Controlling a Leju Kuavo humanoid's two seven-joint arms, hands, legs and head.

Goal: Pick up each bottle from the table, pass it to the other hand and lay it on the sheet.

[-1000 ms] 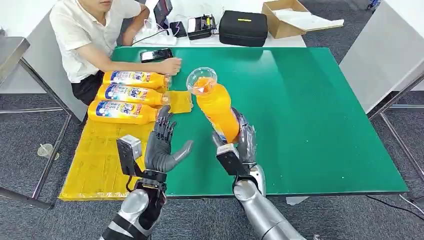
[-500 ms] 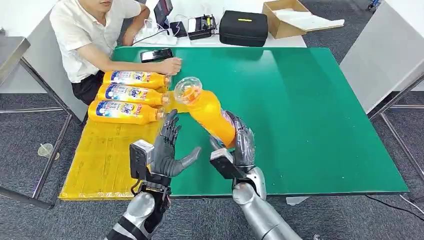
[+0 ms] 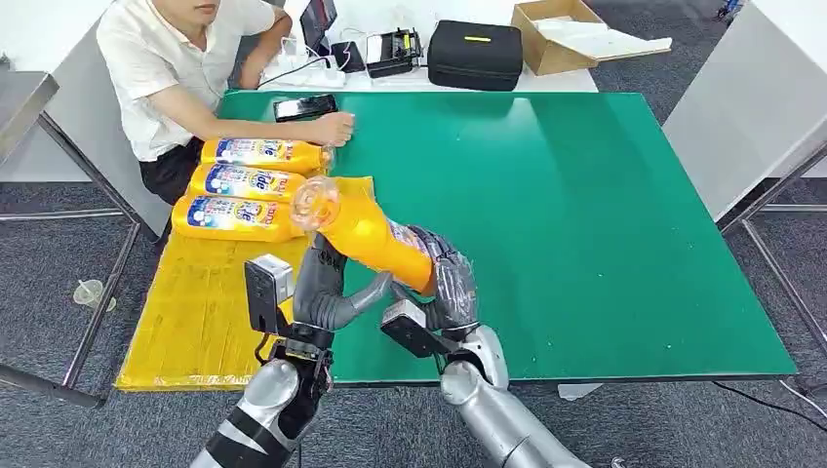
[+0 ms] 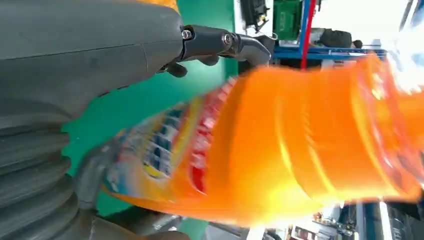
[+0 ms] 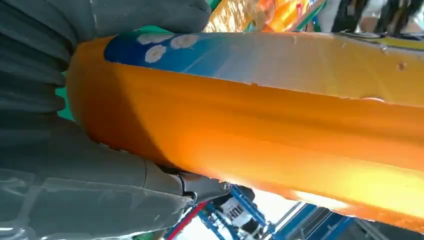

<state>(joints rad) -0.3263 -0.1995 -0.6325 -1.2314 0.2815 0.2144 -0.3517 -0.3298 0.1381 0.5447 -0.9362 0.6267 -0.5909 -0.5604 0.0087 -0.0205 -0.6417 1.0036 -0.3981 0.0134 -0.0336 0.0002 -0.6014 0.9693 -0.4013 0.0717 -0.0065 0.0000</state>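
My right hand (image 3: 447, 285) grips an orange bottle (image 3: 366, 234) by its labelled end. The bottle tilts up and to the left over the table's near edge, its clear end (image 3: 316, 203) above the yellow sheet (image 3: 195, 312). My left hand (image 3: 322, 288) stands just under the bottle with its fingers up and its thumb spread, not closed around it. In the left wrist view the bottle (image 4: 300, 140) lies across the palm of the left hand (image 4: 90, 65). The right wrist view has the right hand (image 5: 75, 175) wrapped around the bottle (image 5: 275, 110). Three more bottles (image 3: 254, 182) lie side by side on the sheet.
A person sits at the far left corner with a hand (image 3: 334, 128) resting on the green table (image 3: 605, 224), close to the lying bottles. A black phone (image 3: 305, 105), a black case (image 3: 475, 54) and a cardboard box (image 3: 556, 34) are at the back.
My right hand has swung the bottle down and to the left, so it now crosses over my left hand. The left hand has edged closer, its fingers still spread.
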